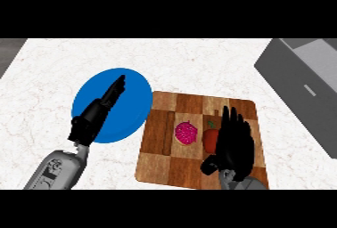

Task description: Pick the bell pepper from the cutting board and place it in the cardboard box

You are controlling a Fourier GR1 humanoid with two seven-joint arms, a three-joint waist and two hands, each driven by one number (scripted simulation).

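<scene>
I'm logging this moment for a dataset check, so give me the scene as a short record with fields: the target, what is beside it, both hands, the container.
target: red bell pepper on the cutting board, partly hidden by the right hand
beside it: pink fruit on the board, to the pepper's left
right hand: fingers straight, over the pepper, not curled round it
left hand: open, over the blue plate
container: grey box at the counter's right edge, nothing seen in it
</scene>
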